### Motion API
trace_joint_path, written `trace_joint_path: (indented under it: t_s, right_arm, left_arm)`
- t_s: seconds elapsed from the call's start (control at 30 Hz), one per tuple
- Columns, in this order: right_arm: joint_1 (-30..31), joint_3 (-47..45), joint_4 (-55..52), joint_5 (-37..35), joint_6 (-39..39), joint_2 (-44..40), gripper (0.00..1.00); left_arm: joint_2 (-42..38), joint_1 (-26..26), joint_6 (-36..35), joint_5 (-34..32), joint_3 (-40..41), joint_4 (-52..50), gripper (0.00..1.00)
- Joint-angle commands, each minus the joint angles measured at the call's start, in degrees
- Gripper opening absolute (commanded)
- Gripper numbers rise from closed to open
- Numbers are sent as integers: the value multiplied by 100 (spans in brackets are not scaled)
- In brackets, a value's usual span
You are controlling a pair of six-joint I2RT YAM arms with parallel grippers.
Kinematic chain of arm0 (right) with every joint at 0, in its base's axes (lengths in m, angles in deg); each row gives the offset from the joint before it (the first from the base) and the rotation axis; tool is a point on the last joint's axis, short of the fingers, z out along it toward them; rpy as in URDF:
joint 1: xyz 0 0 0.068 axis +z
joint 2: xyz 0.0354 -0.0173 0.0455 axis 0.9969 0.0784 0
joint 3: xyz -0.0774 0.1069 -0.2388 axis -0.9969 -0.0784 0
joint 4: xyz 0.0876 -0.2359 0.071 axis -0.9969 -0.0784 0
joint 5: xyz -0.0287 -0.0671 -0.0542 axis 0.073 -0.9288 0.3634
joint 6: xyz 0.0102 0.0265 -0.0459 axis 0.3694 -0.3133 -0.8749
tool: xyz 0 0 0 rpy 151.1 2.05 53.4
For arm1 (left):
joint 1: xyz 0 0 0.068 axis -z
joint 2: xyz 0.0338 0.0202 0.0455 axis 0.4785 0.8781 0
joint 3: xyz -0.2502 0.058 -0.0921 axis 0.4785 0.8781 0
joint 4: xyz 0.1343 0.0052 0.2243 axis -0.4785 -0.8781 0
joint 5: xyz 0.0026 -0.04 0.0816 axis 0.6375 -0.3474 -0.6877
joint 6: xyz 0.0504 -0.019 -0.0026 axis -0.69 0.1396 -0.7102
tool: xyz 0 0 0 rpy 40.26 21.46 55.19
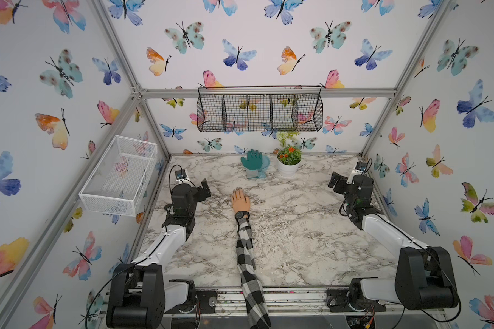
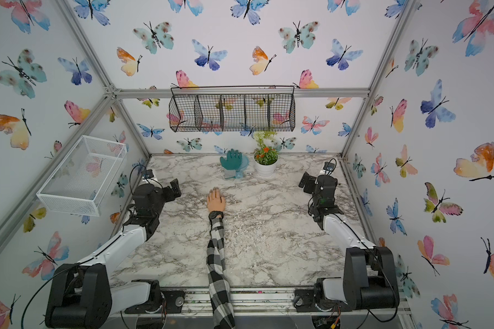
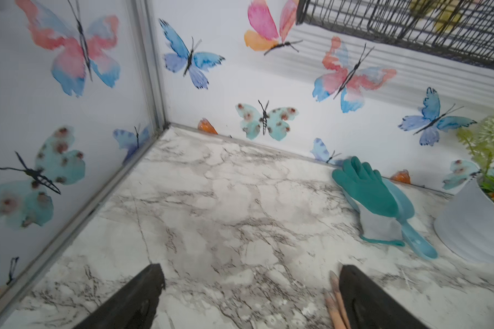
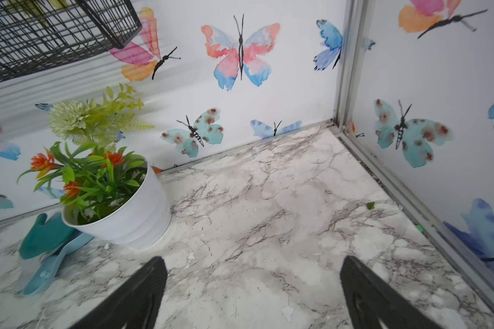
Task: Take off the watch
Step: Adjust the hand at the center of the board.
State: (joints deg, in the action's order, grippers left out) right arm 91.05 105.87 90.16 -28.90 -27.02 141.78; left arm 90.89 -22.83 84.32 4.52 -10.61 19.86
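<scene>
watch (image 1: 242,215): small black wristwatch, round dark face, thin matte strap; wrapped round the mannequin wrist, mid-table, between hand and cuff; visible in both top views (image 2: 216,215).
hand (image 1: 240,200): peach plastic mannequin hand, smooth, palm down flat on the table, fingers toward the back wall.
sleeve (image 1: 247,256): black-and-white checked fabric, soft and creased; long narrow tube from the watch to the front edge and over it.
left gripper (image 1: 205,189): black parallel pincer, jaws spread wide, nothing between; near the hand on its left side. In the left wrist view (image 3: 251,273), mannequin fingertips (image 3: 335,296) just beside one black finger; contact unclear.
right gripper (image 1: 334,181): same black pincer, jaws spread wide, nothing held; by the right wall, well apart from watch and hand.
table (image 1: 297,242): glossy white marble-look top with grey veins; pale flakes scattered right of the sleeve.
back row: teal rubber glove (image 1: 251,159) lying on a light blue plastic scoop (image 1: 261,171); just beside it a white round pot (image 1: 288,169) of green fake plants with orange flowers.
baskets: black wire basket (image 1: 260,111), several compartments, on the back wall; white mesh basket (image 1: 120,173) on the left wall.
edges: aluminium rails along the sides and back.
open room: wide bare marble on both sides of the sleeve and ahead of the hand.
</scene>
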Motion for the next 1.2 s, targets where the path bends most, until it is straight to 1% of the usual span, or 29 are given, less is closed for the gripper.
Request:
trace_joint_path:
  t_s: [0.0, 0.03, 0.1, 0.23, 0.33, 0.5, 0.57, 0.67, 0.77, 0.87, 0.93, 1.03, 1.17]
  right_arm:
    - [-27, 175, -1407, 850, 537, -83, 99]
    - [-22, 111, -1381, 1053, 618, -165, 99]
    - [-27, -58, -1340, 1151, 855, -313, 98]
    - [-18, -241, -1486, 1593, 1046, -382, 98]
    - [-18, -335, -1609, 1872, 1100, -442, 98]
    - [-18, -417, -1563, 2510, 1346, -327, 98]
    - [-13, -433, -1533, 2743, 1461, -185, 98]
    - [-1, -461, -1369, 3042, 1581, 84, 98]
    - [52, -347, -1368, 3111, 1599, 396, 98]
    - [94, -218, -1340, 3147, 1604, 653, 98]
    - [114, -164, -1299, 3152, 1620, 756, 98]
    - [131, -94, -1305, 3209, 1606, 843, 98]
    - [140, 2, -1364, 3244, 1546, 901, 98]
  left_arm:
    - [157, 347, 712, 264, -808, -2043, 98]
    - [223, 504, 751, 295, -985, -2311, 98]
    - [310, 868, 881, 38, -1232, -2848, 98]
    - [319, 1766, 1324, -684, -1492, -3550, 98]
    - [236, 2334, 1901, -1087, -1475, -3917, 98]
    - [238, 3025, 3103, -1309, -1239, -4193, 98]
    - [393, 3316, 3462, -1335, -1277, -4311, 98]
    - [843, 3800, 3743, -1497, -1551, -4463, 98]
    - [1359, 4158, 4121, -1753, -1961, -4859, 98]
    - [1719, 4352, 4641, -2049, -2288, -5355, 98]
    - [1830, 4371, 4805, -2037, -2311, -5397, 98]
    - [2010, 4341, 4891, -2036, -2338, -5476, 98]
    - [2228, 4122, 4780, -1778, -2291, -5477, 98]
